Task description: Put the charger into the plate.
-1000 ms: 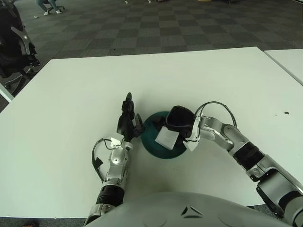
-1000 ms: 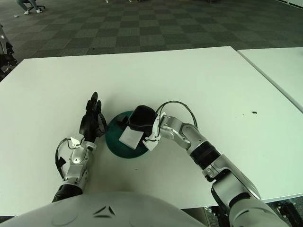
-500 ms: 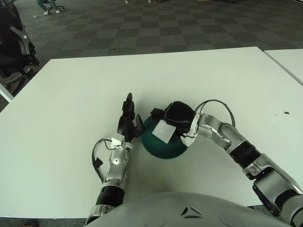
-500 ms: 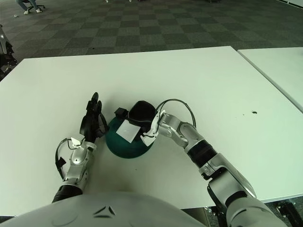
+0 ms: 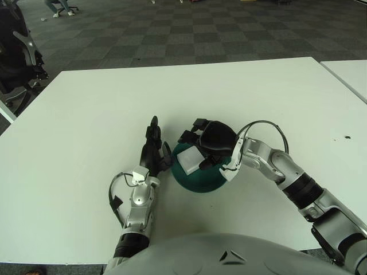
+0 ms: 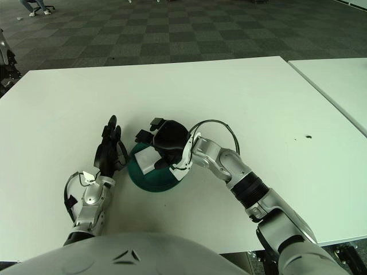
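A white block charger lies in the dark green plate near the middle of the white table. My right hand hovers over the plate's far side with its black fingers spread; one fingertip is right beside the charger. My left hand stands on edge just left of the plate's rim, fingers straight and holding nothing. The same scene shows in the right eye view, with the charger in the plate.
The white table reaches out on all sides of the plate. A small dark mark sits at the right. A second table adjoins at far right. A black chair stands off the far left corner.
My right hand's fingers have spread and the charger has gone from its grasp to lying in the plate. The left hand has shifted slightly toward me.
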You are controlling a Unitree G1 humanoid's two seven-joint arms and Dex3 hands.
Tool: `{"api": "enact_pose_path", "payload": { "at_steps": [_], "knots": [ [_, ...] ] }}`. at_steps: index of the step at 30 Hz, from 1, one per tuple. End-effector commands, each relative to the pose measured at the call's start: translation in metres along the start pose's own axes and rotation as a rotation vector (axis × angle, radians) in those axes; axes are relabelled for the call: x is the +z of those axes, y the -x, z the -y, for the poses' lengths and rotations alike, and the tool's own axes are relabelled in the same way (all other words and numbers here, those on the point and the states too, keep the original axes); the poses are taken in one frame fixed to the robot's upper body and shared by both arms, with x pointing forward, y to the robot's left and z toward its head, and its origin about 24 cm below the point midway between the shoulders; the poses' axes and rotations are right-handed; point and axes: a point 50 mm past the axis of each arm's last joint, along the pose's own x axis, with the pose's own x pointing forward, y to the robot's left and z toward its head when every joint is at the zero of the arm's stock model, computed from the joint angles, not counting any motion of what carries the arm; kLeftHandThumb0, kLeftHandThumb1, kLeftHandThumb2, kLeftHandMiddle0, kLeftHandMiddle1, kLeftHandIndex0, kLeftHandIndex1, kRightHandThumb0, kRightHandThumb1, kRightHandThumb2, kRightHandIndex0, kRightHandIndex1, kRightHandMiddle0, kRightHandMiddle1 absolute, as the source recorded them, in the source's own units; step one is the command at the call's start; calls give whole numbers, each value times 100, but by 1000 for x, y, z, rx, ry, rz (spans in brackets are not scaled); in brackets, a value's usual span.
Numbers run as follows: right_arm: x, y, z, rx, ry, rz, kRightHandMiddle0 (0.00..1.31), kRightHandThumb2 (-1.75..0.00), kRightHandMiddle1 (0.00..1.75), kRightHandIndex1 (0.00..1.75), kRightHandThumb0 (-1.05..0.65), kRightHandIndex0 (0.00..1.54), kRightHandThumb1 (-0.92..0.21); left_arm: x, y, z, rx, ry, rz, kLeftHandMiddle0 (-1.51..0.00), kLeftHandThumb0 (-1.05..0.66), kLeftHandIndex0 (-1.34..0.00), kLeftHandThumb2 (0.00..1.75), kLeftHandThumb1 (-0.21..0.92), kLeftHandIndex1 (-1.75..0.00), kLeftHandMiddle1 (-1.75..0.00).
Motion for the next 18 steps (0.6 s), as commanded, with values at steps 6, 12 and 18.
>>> {"api": "enact_pose_path", "payload": {
  "at_steps": [6, 12, 18],
  "knots": [
    [-4, -1, 7, -21, 18, 24, 0, -100, 4, 0, -105, 1, -92, -20, 19, 0, 31, 39, -146, 0, -99, -2, 116, 92, -1, 0],
    [-4, 1, 5, -19, -7, 40, 0, -99, 0, 0, -105, 0, -92, -21, 21, -3, 28, 41, -144, 0, -100, -4, 117, 92, -2, 0],
    [-4, 2, 3, -27, -57, 34, 0, -100, 0, 0, -105, 0, -92, -22, 20, -4, 15, 44, -134, -1, -100, -4, 119, 92, -3, 0]
  ]
}}
